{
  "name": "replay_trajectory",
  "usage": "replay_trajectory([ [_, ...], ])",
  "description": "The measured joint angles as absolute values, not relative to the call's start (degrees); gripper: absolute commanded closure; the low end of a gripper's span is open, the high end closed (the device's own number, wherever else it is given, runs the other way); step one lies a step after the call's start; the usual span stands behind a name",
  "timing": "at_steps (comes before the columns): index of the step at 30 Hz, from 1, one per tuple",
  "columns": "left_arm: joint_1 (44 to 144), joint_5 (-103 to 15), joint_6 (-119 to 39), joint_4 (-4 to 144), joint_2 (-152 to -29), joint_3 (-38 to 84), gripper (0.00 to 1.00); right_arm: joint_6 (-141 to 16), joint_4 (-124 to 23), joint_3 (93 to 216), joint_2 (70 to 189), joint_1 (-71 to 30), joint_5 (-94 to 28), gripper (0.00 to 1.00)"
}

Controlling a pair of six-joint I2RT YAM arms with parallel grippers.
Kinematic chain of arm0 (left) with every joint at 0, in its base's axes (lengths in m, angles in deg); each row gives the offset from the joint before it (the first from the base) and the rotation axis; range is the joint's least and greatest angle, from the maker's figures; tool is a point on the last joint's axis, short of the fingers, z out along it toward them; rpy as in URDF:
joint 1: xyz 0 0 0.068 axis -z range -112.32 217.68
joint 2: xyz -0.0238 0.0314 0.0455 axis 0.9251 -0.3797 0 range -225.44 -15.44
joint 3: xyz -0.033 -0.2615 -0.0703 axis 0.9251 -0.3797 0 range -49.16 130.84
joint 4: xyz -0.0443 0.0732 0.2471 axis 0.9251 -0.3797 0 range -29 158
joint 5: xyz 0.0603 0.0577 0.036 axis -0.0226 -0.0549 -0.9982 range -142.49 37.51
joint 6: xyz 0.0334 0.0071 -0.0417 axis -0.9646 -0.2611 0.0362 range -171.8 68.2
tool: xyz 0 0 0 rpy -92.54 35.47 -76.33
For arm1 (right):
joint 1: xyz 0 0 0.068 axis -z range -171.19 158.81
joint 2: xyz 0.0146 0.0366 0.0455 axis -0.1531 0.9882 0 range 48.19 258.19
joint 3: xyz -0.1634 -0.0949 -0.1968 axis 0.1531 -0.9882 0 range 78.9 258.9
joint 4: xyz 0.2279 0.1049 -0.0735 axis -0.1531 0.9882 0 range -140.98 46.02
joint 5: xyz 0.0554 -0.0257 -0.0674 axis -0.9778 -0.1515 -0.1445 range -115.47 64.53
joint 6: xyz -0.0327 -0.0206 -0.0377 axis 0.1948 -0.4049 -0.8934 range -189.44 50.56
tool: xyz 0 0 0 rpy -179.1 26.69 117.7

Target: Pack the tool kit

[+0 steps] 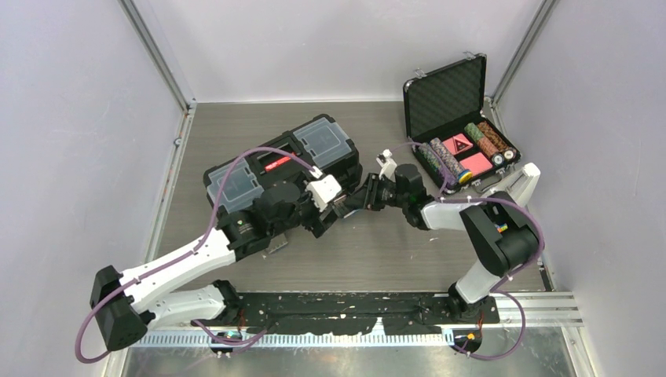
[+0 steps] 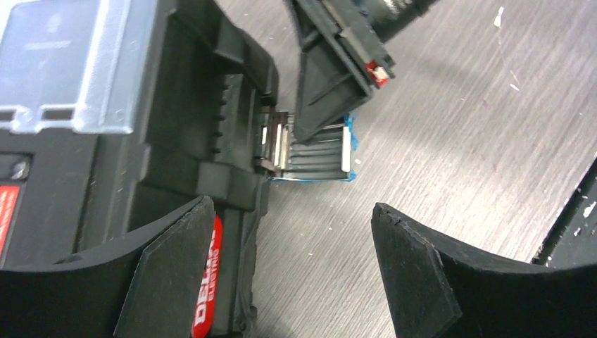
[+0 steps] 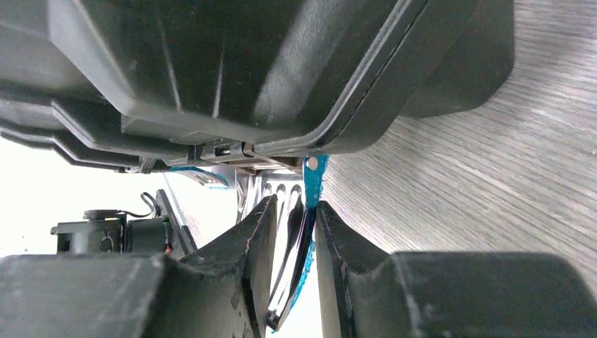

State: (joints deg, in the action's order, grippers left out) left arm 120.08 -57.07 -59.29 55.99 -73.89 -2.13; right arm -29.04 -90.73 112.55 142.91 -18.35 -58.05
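**Right end effector (image 3: 296, 211) pinching the blue latch (image 3: 312, 173) of the toolbox (image 1: 275, 169).**
Left end effector (image 2: 292, 220) is spread just beside the same toolbox face, gripping nothing. The toolbox rests on the tabletop (image 1: 377, 251), left of centre, with its clear lids facing up.
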Motion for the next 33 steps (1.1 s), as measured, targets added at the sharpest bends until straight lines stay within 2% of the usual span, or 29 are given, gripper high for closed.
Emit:
replay_trajectory([
  [5, 123.08, -54.86, -62.87, 57.70, -77.22, -1.39, 0.17, -30.24, -71.43, 119.28, 139.28, -18.98, -55.75, 0.69],
  [11, 125.66, -52.81, -67.61, 64.87, -81.02, -3.53, 0.18, -30.16, -57.70, 126.06, 139.08, -19.14, -54.53, 0.69],
  [23, 128.85, -60.92, -72.60, 78.88, -91.47, -8.58, 0.38, -29.74, -53.59, 127.94, 139.08, -19.60, -53.61, 0.69],
  [30, 128.85, -66.93, -74.50, 81.11, -96.36, -7.69, 0.50, -29.48, -53.44, 128.00, 139.06, -19.62, -53.56, 0.68],
  [33, 128.85, -68.57, -75.02, 81.13, -98.02, -6.99, 0.59, -29.33, -53.35, 128.00, 138.95, -19.62, -53.54, 0.68],
])
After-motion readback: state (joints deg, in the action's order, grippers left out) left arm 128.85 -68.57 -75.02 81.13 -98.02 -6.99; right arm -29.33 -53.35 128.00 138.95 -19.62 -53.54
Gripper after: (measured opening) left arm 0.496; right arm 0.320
